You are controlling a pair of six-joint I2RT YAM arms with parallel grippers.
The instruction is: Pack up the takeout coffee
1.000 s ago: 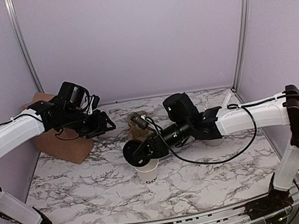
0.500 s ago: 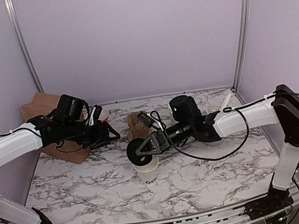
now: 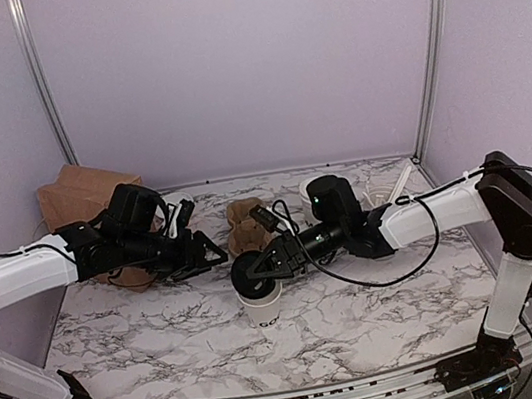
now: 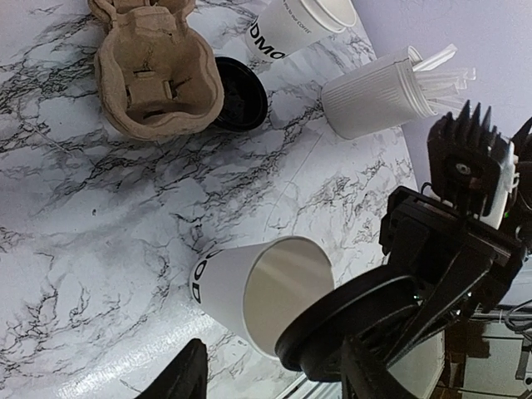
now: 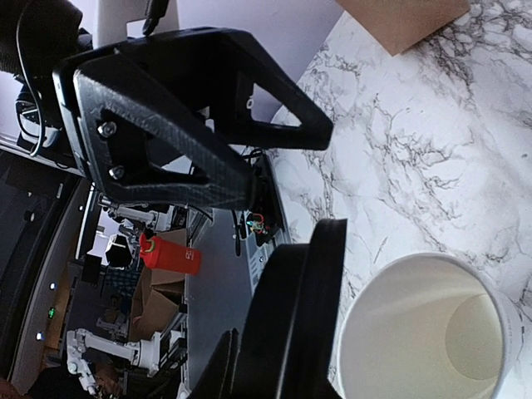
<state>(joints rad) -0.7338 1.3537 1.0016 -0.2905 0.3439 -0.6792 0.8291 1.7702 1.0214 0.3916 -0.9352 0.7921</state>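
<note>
The main risk lies in seating the black lid [image 3: 246,276]. The right gripper [image 3: 261,264] carries it almost on edge, tilted well off the plane of the rim, just above and beside the mouth of the lettered white paper cup [image 3: 264,309]. If it comes down at this angle, one side will probably catch the rim first and push the light cup over or skid it across the marble table [image 3: 385,312]. Nothing is bracing the cup. A press while off-centre could also crumple the paper wall or leave the lid only half snapped, so that it pops off when the cup is later lifted into the cardboard cup carrier [image 4: 154,71]. The two grippers are also close together, so a reach by either one could clip the other.

The right gripper is clamped on the lid, pinching it by its edge with the jaws nearly together. The cup stands upright and uncovered directly below its fingertips, with no contact that I can make out.

The left gripper [image 3: 206,256] hovers with its jaws roughly half apart and nothing between them. The cup sits just ahead of its fingertips, near them but not touched. Beyond the cup from this hand lie the carrier, a second black lid [image 4: 241,96] resting against the carrier, the stacked lettered cups [image 4: 299,21] and a ribbed white holder of utensils [image 4: 374,96]. The brown paper bag [image 3: 78,194] sits behind the left wrist.
</note>
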